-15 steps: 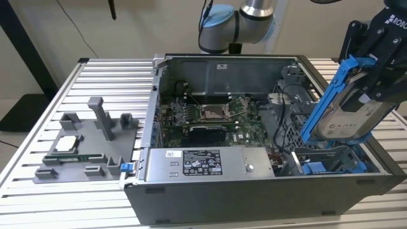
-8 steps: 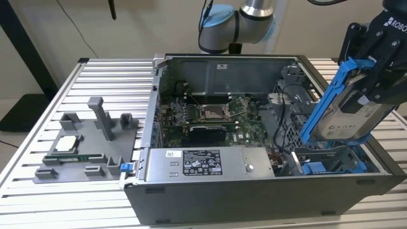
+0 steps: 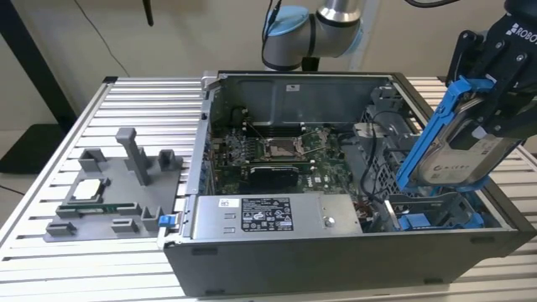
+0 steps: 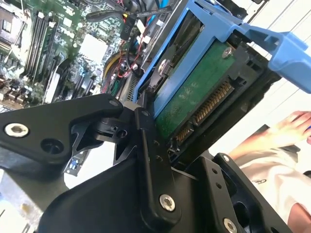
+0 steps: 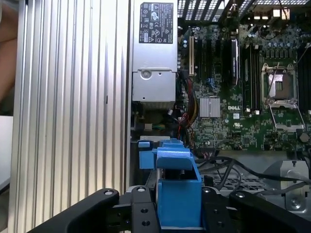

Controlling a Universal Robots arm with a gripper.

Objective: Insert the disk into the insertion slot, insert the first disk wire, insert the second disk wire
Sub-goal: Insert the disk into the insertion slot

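one disk (image 3: pixel 456 151), one gripper (image 3: pixel 491 123), one case (image 3: pixel 336 267)

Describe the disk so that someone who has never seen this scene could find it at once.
Start at the open computer case on the slatted table. At its end on the exterior view's right, the black gripper holds the disk tilted over the case. It alone is a silver-grey slab with a pale label inside a bright blue frame.

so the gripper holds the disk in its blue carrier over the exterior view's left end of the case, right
Wrong end: the exterior view shows the gripper holding the disk in its blue carrier over that view's right end of the case.
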